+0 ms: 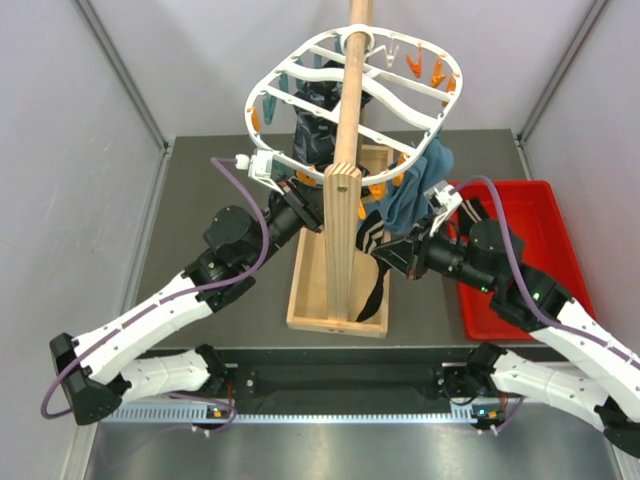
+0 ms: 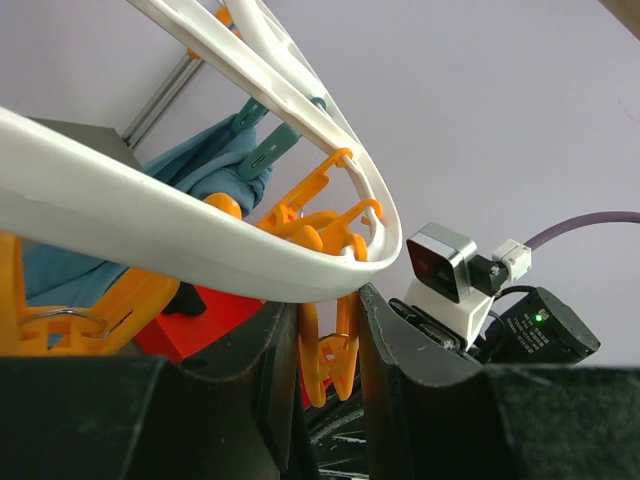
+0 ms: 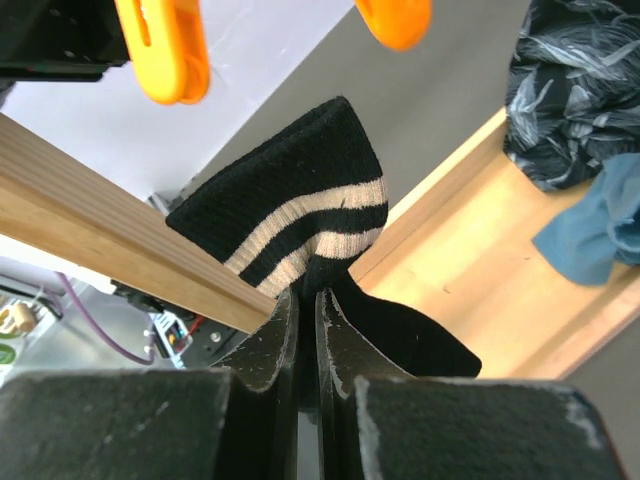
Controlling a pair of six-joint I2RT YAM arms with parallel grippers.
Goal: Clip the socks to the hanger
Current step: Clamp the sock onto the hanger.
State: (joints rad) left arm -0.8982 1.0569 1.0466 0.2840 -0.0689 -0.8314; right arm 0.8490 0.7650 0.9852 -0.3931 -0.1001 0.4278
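Black cream-striped fabric sock (image 3: 300, 215): cuff up, length hanging down
Right hand (image 3: 307, 300): pinching it
Left hand (image 2: 328, 300): squeezing orange plastic clothespin (image 2: 318, 372) on white plastic oval hanger (image 2: 150, 225)
Desk (image 1: 195, 195): dark grey

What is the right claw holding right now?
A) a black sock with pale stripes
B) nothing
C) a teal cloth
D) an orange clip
A: the right wrist view shows the right claw shut on a black sock with pale stripes at its cuff.
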